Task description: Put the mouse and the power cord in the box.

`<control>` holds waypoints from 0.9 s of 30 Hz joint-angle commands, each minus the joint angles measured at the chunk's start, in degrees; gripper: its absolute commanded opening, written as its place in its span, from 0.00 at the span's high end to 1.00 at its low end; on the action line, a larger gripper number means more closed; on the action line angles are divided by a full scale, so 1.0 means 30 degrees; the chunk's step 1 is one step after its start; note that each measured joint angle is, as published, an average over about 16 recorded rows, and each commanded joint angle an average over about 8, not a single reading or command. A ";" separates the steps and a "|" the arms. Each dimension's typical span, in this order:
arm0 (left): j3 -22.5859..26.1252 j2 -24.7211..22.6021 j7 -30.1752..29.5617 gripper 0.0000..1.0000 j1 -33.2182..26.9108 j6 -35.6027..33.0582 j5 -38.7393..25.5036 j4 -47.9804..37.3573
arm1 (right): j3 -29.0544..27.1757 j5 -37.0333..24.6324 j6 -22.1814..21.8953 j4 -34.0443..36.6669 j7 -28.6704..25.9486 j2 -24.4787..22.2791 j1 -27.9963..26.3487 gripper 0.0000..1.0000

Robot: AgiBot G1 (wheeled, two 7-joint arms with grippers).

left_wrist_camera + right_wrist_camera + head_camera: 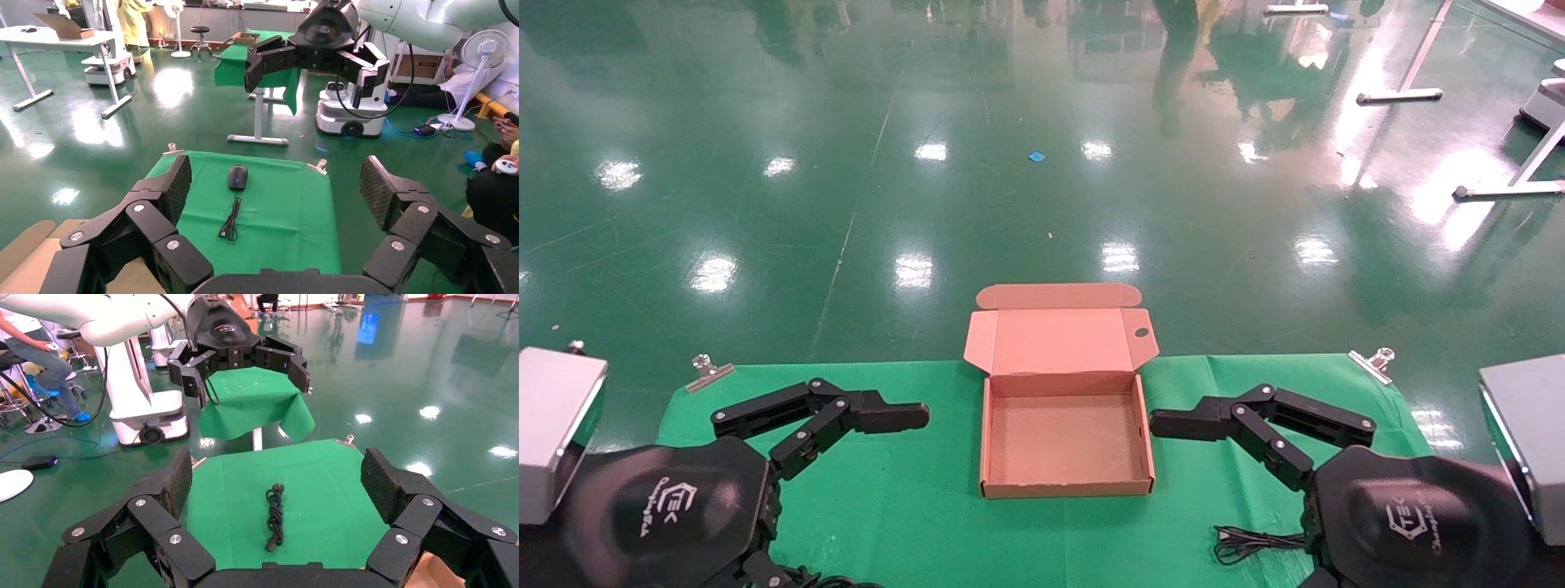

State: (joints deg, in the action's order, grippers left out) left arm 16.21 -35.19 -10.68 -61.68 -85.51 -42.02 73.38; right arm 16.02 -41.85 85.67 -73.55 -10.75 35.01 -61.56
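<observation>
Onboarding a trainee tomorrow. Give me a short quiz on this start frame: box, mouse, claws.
1. True or false: the mouse already lies inside the box.
2. Pick one. The box's lid is: A) shut, B) open, standing at the far side, C) torn off.
3. Fill in: the left claw and the right claw flank the box, each with fingers ___.

Key
1. False: the mouse lies on the green cloth, and the box is empty.
2. B
3. open
</observation>
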 commanded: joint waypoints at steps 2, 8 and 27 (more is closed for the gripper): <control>0.0000 0.0000 0.0000 0.00 0.0000 0.0000 0.0000 0.0000 | 0.0000 0.0000 0.0000 0.0000 0.0000 0.0000 0.0000 0.00; 0.0000 0.0000 0.0000 0.00 0.0000 0.0000 0.0000 0.0000 | 0.0000 0.0000 0.0000 0.0000 0.0000 0.0000 0.0000 0.00; -0.0008 0.0007 -0.0003 0.00 0.0005 -0.0008 0.0007 0.0008 | 0.0022 -0.0025 -0.0011 0.0032 0.0030 0.0018 -0.0028 0.00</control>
State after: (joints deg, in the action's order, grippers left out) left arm 16.21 -35.14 -10.66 -61.69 -85.54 -42.08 73.42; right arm 16.06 -41.93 85.66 -73.52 -10.68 35.02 -61.61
